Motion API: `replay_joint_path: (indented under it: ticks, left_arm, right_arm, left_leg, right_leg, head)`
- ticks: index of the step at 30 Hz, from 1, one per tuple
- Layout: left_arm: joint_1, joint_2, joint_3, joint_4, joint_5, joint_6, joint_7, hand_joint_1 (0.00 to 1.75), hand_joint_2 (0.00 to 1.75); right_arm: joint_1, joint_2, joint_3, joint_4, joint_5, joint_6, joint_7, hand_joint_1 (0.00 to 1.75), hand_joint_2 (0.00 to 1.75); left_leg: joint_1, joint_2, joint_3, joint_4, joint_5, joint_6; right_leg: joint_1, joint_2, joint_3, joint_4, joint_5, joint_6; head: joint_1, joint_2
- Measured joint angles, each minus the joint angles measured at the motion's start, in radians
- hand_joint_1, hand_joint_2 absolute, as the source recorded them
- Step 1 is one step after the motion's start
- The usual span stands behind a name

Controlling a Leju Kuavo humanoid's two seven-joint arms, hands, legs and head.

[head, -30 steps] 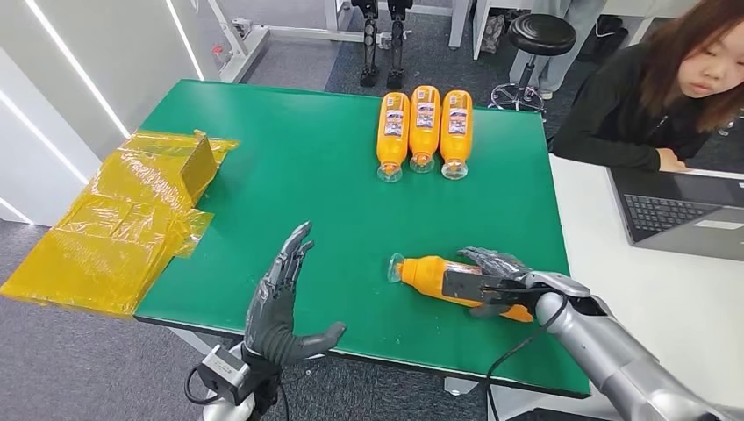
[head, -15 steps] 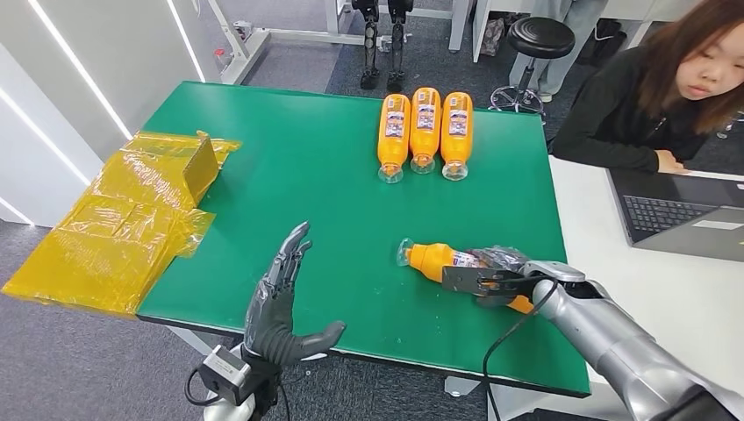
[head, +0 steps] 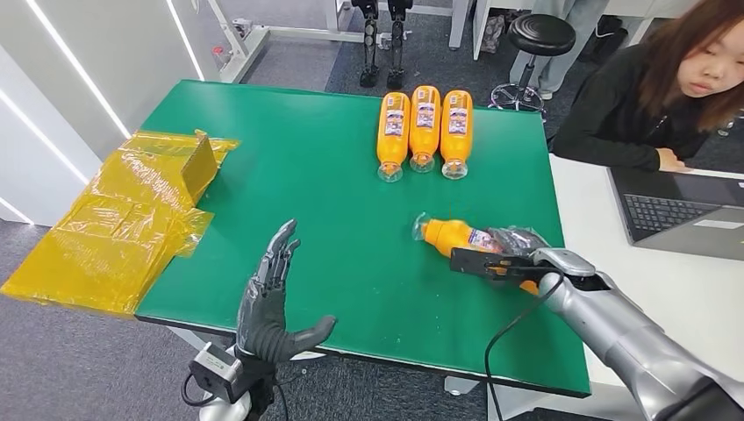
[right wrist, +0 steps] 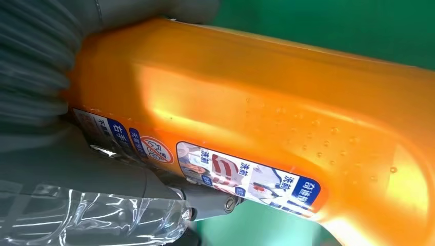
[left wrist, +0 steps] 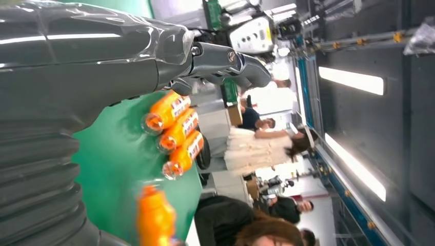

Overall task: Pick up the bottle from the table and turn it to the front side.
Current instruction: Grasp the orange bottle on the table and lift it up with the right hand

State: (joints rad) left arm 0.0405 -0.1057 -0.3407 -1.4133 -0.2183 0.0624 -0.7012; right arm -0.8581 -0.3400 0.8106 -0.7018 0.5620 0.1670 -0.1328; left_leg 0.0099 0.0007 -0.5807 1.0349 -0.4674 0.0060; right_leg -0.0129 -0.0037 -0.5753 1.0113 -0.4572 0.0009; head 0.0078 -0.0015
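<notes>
An orange bottle (head: 458, 237) with a clear cap lies in my right hand (head: 511, 255) over the right part of the green table (head: 289, 193), cap pointing left and away. The right wrist view is close on the bottle (right wrist: 267, 118), its label (right wrist: 241, 174) along the side by my fingers. My left hand (head: 270, 303) stands open at the table's near edge, fingers up, holding nothing. In the left wrist view the held bottle (left wrist: 154, 218) appears blurred beyond my left hand (left wrist: 77, 102).
Three orange bottles (head: 425, 130) lie side by side at the far middle of the table, also in the left wrist view as a row of bottles (left wrist: 177, 134). Yellow plastic wrap (head: 132, 219) hangs off the left edge. A person (head: 667, 88) sits at a laptop (head: 684, 215) on the right.
My right hand has carried the bottle rightward and farther up the table, and the bottle has rolled so its label shows more. The left hand shifted slightly left.
</notes>
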Motion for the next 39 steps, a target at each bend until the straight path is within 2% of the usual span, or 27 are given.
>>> replay_joint_path:
  ticks: [4,7,14,19,26,30,36,39]
  left_arm:
    - [0.014,0.008,0.000,-0.002,0.004,0.031,0.000,0.00,1.75]
    - [0.027,0.009,0.000,-0.008,-0.004,0.042,0.000,0.00,1.75]
    - [0.038,0.004,0.000,-0.014,-0.034,0.020,0.000,0.00,1.75]
    - [0.022,-0.014,0.000,-0.005,-0.057,-0.016,0.000,0.00,1.75]
    - [-0.011,-0.036,0.000,0.023,-0.037,-0.092,0.000,0.00,1.75]
    - [-0.030,-0.047,0.000,0.049,-0.003,-0.157,0.000,0.00,1.75]
    - [-0.045,-0.056,-0.001,0.074,0.013,-0.178,0.000,0.00,1.75]
    - [-0.054,-0.059,-0.001,0.090,0.085,-0.277,0.002,0.00,1.75]
  right_arm:
    - [0.018,-0.042,-0.041,-0.132,0.030,-0.157,0.027,1.75,1.75]
    - [0.092,-0.074,-0.093,-0.277,0.099,-0.292,0.048,1.75,1.75]
    - [0.431,-0.099,-0.250,-0.624,0.330,-0.527,0.035,1.75,1.75]
    - [0.661,-0.061,-0.301,-0.783,0.457,-0.689,-0.005,1.75,1.75]
    - [0.843,0.010,-0.306,-0.841,0.526,-0.829,-0.057,1.75,1.75]
    - [0.947,0.074,-0.308,-0.875,0.602,-0.850,-0.067,1.75,1.75]
    - [0.981,0.120,-0.311,-0.889,0.610,-0.851,-0.064,1.75,1.75]
    - [0.986,0.143,-0.312,-0.890,0.634,-0.851,-0.084,1.75,1.75]
  left_leg:
    - [0.000,0.000,-0.003,0.000,0.000,0.000]
    - [0.000,-0.001,-0.005,0.000,0.000,0.000]
    - [0.000,-0.005,-0.007,-0.001,-0.002,-0.001]
    - [0.000,-0.006,-0.008,-0.001,-0.003,-0.001]
    - [0.000,-0.006,-0.008,-0.001,-0.003,-0.001]
    - [0.000,-0.004,-0.008,-0.001,-0.003,-0.002]
    - [0.000,-0.002,-0.008,-0.001,-0.003,-0.002]
    - [0.000,-0.002,-0.007,-0.001,-0.003,-0.002]
  right_leg:
    - [0.000,0.000,-0.004,0.000,0.000,0.000]
    - [0.001,-0.001,-0.005,0.000,-0.001,0.000]
    - [0.001,-0.005,-0.006,0.000,-0.004,0.000]
    - [0.001,-0.006,-0.006,0.000,-0.005,-0.001]
    - [0.001,-0.006,-0.007,0.000,-0.005,-0.001]
    - [0.001,-0.004,-0.007,0.000,-0.005,-0.001]
    - [0.001,-0.002,-0.008,0.000,-0.005,-0.001]
    - [0.001,-0.002,-0.008,0.000,-0.005,-0.001]
  head:
    - [0.000,0.000]
    - [0.000,0.000]
    - [0.000,0.000]
    - [0.000,0.000]
    - [0.000,0.000]
    - [0.000,0.000]
    - [0.000,0.000]
    - [0.000,0.000]
